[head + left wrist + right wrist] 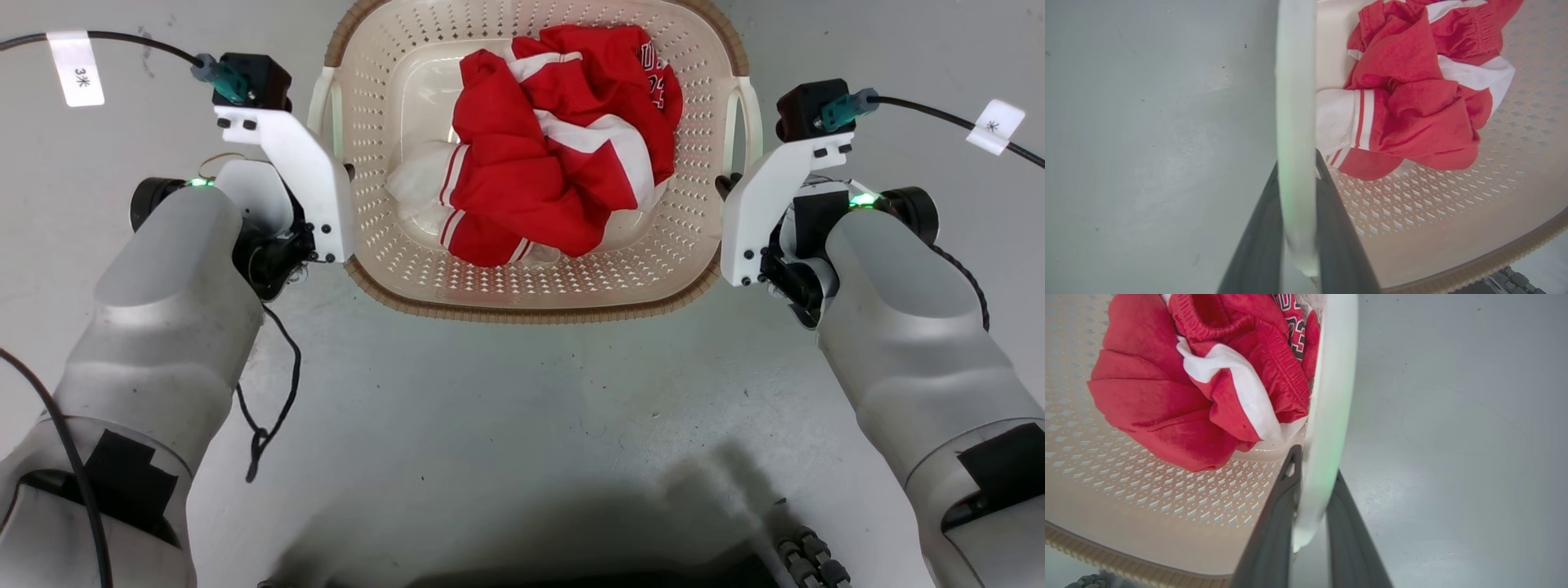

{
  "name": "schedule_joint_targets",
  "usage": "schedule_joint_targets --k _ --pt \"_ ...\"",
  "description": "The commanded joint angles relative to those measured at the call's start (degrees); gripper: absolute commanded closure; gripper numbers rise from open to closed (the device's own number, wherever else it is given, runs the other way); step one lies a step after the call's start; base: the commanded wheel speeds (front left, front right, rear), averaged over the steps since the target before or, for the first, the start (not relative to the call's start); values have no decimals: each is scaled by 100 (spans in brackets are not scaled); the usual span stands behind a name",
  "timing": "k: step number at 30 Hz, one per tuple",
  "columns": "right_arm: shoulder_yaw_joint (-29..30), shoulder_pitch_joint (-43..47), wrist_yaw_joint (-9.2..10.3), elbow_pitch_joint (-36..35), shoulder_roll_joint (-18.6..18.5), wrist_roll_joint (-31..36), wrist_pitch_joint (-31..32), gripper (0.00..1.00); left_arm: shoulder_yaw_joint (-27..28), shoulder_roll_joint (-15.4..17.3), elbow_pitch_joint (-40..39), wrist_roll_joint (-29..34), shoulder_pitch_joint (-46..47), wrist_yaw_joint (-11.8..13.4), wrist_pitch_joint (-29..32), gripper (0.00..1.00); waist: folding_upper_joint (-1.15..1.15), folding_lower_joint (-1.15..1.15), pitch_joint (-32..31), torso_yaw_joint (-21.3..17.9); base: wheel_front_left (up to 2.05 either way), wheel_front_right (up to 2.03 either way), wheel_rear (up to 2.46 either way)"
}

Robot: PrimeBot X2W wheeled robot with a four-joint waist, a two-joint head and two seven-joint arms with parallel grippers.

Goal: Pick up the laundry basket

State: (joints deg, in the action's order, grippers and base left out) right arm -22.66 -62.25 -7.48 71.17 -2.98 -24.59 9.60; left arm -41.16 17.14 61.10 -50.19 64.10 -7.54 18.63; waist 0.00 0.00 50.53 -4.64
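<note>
Closest in, L forearm [163, 310] and R forearm [906, 318] run up twd the laundry basket [522, 314], one off each handle side of it. A loose black cord [273, 392] hangs by the L forearm, short of the basket's near rim. Basket is centre-top in head view over grey floor [506, 441]; can't tell if it's resting there or lifted. L gripper [1297, 163]: in its wrist view the two dark fingers [1341, 228] straddle the basket's L handle [1295, 81], one on the floor side, one on the basket-wall side, both tight vs the white bar, i.e. pinched on it. R gripper [1314, 463] same deal: fingers [1274, 531] either side of the R handle [1331, 384], clamped on the bar near the end closest to the wrist. From the head view, each gripper is mostly under a white camera bracket [306, 175] that comes right up to the basket's side wall. Inside the basket: crumpled red & white garment [555, 155], lying from centre twd the far-R corner; printed numerals show on it next to the R handle in R wrist view. Brown woven-look rim runs round the basket's near edge; its far rim is cut off by the frame top. Further out, beyond each handle, dark cables w/ white tags [76, 69] lead away from the basket.
</note>
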Motion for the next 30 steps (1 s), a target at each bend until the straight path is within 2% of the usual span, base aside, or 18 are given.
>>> schedule_joint_targets --k 1,8,15,30 --pt "-77 -87 -2 53 21 -52 -19 100 -91 39 13 -66 86 12 14 100 0 0 0 2 0 0 0" --pt "-207 -65 -2 132 17 -206 26 100 -389 15 9 -318 49 8 171 100 0 0 -170 36 0 0 0" --pt "-306 13 -2 212 26 -277 387 100 -590 -83 20 -741 -130 6 573 100 0 0 -708 84 0 0 0" --pt "-693 429 -10 120 61 -1039 2242 100 -901 -248 72 -1507 -485 -25 1718 100 0 0 -2196 178 0 0 0"
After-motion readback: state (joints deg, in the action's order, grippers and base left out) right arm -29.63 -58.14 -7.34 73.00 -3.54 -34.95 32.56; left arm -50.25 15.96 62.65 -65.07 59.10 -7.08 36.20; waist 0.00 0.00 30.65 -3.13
